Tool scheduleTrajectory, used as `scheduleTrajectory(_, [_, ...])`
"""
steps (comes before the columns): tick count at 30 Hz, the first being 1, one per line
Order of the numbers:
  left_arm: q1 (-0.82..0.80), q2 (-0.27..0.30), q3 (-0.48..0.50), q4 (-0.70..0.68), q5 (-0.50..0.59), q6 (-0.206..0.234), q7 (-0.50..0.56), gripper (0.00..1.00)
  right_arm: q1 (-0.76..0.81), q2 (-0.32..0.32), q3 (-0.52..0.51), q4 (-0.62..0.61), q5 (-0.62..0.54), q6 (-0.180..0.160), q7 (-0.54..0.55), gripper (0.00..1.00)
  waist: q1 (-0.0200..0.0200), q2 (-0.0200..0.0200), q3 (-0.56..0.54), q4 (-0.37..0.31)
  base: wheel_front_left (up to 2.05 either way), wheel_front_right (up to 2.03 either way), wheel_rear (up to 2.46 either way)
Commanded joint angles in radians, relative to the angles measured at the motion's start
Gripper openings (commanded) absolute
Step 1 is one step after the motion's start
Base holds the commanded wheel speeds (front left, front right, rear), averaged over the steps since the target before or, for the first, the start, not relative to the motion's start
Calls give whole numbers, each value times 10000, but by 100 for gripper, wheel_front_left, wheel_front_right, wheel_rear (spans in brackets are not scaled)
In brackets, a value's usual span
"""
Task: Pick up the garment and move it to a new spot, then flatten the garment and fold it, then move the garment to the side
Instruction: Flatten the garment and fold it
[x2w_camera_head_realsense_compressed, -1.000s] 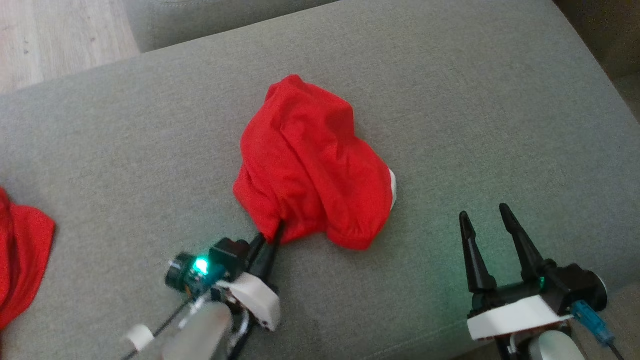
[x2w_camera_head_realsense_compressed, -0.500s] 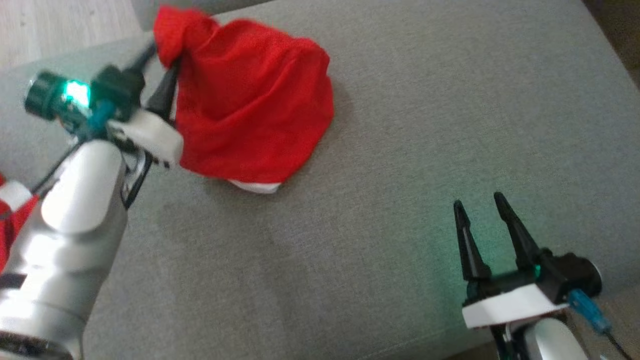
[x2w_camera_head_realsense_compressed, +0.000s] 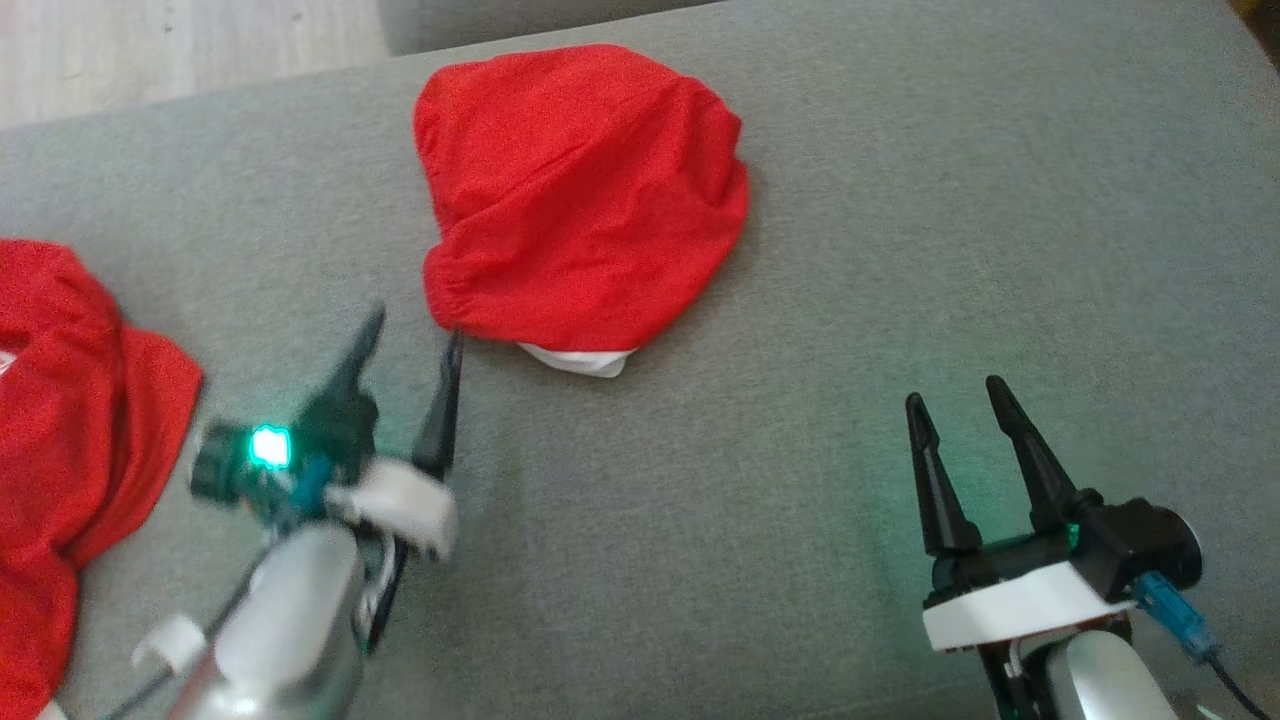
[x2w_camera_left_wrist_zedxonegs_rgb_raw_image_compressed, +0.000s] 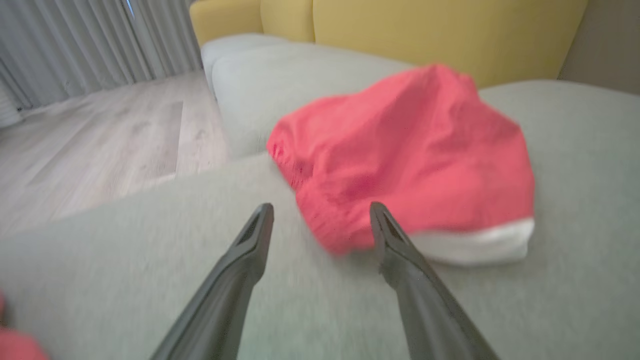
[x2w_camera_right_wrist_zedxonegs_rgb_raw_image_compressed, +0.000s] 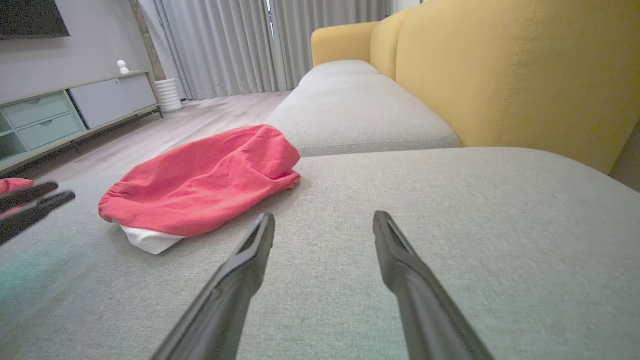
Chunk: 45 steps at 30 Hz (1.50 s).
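A wide grey sofa seat (x2w_camera_head_realsense_compressed: 900, 200) spreads across the head view, with a yellow backrest (x2w_camera_right_wrist_zedxonegs_rgb_raw_image_compressed: 500, 75) behind it in the right wrist view and pale wooden floor (x2w_camera_left_wrist_zedxonegs_rgb_raw_image_compressed: 100, 135) beyond its far edge. On the seat, toward its far side and a little left of centre, lies the task's thing, a red garment (x2w_camera_head_realsense_compressed: 580, 190); it sits in a rounded, bunched heap, puffed rather than flat, with a gathered hem along its near left edge. A second red cloth (x2w_camera_head_realsense_compressed: 70, 400) lies at the left edge of the seat, well apart from the garment. The left gripper (x2w_camera_head_realsense_compressed: 415, 328) sits near and to the left of the garment with its two dark fingers spread wide and nothing between them; one fingertip is just beside the gathered hem, and whether it touches the cloth cannot be told, as the arm is blurred. The right gripper (x2w_camera_head_realsense_compressed: 955, 392) rests low at the near right of the seat, well apart from the garment, its fingers also spread wide and empty. Smallest of all, a white strip (x2w_camera_head_realsense_compressed: 580, 360) of fabric peeks out from under the garment's near edge.

Judging from how things lie, the garment is set down at a spot and no gripper holds it, so flattening looks like the step in hand; the next move likely calls for both grippers to take opposite edges, perhaps the hem on the left and the far right side, and draw them apart so the heap spreads flat before any fold.
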Motion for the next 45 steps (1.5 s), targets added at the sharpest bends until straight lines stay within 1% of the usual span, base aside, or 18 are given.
scheduleTrajectory(1, [36, 216, 351, -330, 101, 14, -94, 100, -125, -60, 285, -312, -11, -7, -65, 100, 1, 0, 56, 155, 0, 0, 0])
scheduleTrajectory(5, [315, 85, 140, -76, 204, -283, -95, 100, -157, -60, 241, -343, -109, -7, -65, 100, 1, 0, 195, 264, 0, 0, 0])
scheduleTrajectory(9, [-93, -45, -99, 571, 522, -540, -95, 100, -238, -60, 264, -318, -271, -7, -65, 100, 1, 0, 413, 265, 0, 0, 0])
scheduleTrajectory(12, [-604, -66, -179, 1151, 808, -539, -96, 100, -307, -60, 285, -310, -372, -7, -65, 100, 1, 0, 554, 169, 0, 0, 0])
scheduleTrajectory(16, [-1121, -130, 34, 1667, 846, -529, -96, 100, -390, -60, 285, -343, -434, -7, -65, 100, 1, 0, 709, -26, 0, 0, 0])
scheduleTrajectory(18, [-1314, -141, 170, 1685, 855, -556, -96, 100, -423, -60, 275, -364, -448, -7, -65, 100, 1, 0, 808, -117, 0, 0, 0])
scheduleTrajectory(20, [-1441, -152, 220, 1610, 897, -729, -96, 100, -451, -60, 270, -379, -458, -7, -65, 100, 1, 0, 897, -183, 0, 0, 0])
scheduleTrajectory(24, [-1553, -79, 300, 1103, 1082, -1020, -96, 100, -490, -60, 330, -384, -430, -7, -65, 100, 1, 0, 1020, -333, 0, 0, 0])
scheduleTrajectory(28, [-1576, -71, 354, 603, 1293, -1184, -97, 100, -541, -60, 398, -372, -339, -7, -65, 100, 1, 0, 1088, -458, 0, 0, 0])
scheduleTrajectory(36, [-1651, -458, 234, -77, 1616, -1441, -97, 100, -608, -60, 537, -315, -219, -7, -65, 100, 1, 0, 1104, -672, 0, 0, 0])
scheduleTrajectory(39, [-1683, -512, 116, -85, 1747, -1513, -97, 100, -618, -60, 595, -280, -186, -7, -65, 100, 1, 0, 1065, -792, 0, 0, 0])
scheduleTrajectory(42, [-1712, -430, -84, 292, 1918, -1569, -97, 100, -640, -60, 673, -250, -141, -7, -65, 100, 1, 0, 1012, -940, 0, 0, 0])
scheduleTrajectory(43, [-1735, -390, -145, 498, 1967, -1583, -97, 97, -639, -60, 689, -242, -126, -7, -65, 100, 1, 0, 993, -986, 0, 0, 0])
scheduleTrajectory(44, [-1770, -355, -211, 704, 2003, -1597, -97, 80, -633, -60, 707, -237, -111, -7, -65, 100, 1, 0, 975, -1031, 0, 0, 0])
scheduleTrajectory(45, [-1819, -333, -270, 860, 2020, -1611, -97, 58, -624, -60, 722, -234, -101, -7, -65, 100, 1, 0, 961, -1063, 0, 0, 0])
